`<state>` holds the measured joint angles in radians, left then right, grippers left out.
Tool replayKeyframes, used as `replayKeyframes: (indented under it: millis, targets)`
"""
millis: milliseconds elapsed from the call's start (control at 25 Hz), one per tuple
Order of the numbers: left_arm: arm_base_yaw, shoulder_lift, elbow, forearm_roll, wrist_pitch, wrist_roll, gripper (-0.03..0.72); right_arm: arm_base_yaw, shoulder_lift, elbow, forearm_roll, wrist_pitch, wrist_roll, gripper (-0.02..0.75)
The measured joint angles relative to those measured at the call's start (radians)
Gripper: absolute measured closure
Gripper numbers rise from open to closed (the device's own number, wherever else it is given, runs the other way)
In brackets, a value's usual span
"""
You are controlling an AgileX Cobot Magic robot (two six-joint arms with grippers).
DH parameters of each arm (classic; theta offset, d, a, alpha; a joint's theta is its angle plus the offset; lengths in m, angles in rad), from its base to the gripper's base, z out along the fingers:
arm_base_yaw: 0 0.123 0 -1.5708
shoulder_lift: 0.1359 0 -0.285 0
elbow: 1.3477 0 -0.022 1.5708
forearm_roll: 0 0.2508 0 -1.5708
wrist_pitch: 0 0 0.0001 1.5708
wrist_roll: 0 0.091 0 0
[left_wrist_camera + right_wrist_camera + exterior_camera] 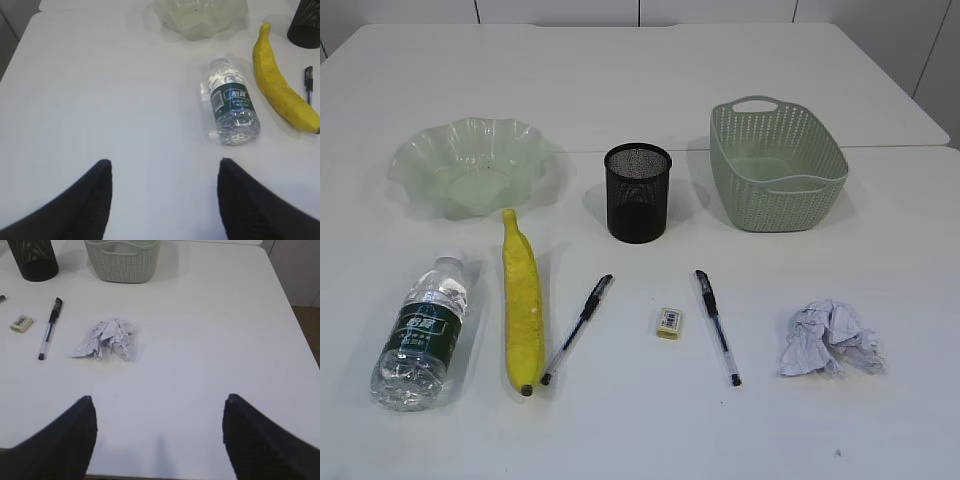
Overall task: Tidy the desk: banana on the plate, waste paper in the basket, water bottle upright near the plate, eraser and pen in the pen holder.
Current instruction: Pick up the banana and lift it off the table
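Far left on the white table (650, 430): a clear water bottle (423, 333) with a green label, lying flat on its side, cap end toward the back, not standing. Behind it, a pale green wavy plate (410, 160), nothing on it. Just right of the bottle, a yellow banana (521, 305), long and flat on the table, tip near the plate but not on it. Next, a pen (578, 327) with a dark cap, lying slanted, its tip almost touching the bottom of the banana. Behind, in the middle, a black mesh pen holder (638, 192), standing up, nothing seen inside. In front, a small yellowish eraser (669, 322), flat on the table, between the two pens. Right of it, a second pen (717, 325), also lying on the table. Further back and right, a light green basket (830, 160) with handles, nothing seen in it. Far right in front, a ball of waste paper (830, 340), white and crumpled, well apart from the basket. Left gripper (162, 172) spread wide over bare table, grasping nothing, bottle ahead of it. Right gripper (157, 410) spread wide too, grasping nothing, crumpled paper ahead and a bit to its left.
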<state>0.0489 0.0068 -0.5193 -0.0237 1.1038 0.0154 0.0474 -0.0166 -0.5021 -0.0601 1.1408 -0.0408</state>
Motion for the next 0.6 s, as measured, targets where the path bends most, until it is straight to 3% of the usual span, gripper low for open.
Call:
replayKeyframes:
  millis: [600]
  targets:
    - [0.0, 0.0, 0.0, 0.0, 0.0, 0.0, 0.222, 0.0, 0.0, 0.0, 0.0, 0.004, 0.0, 0.152]
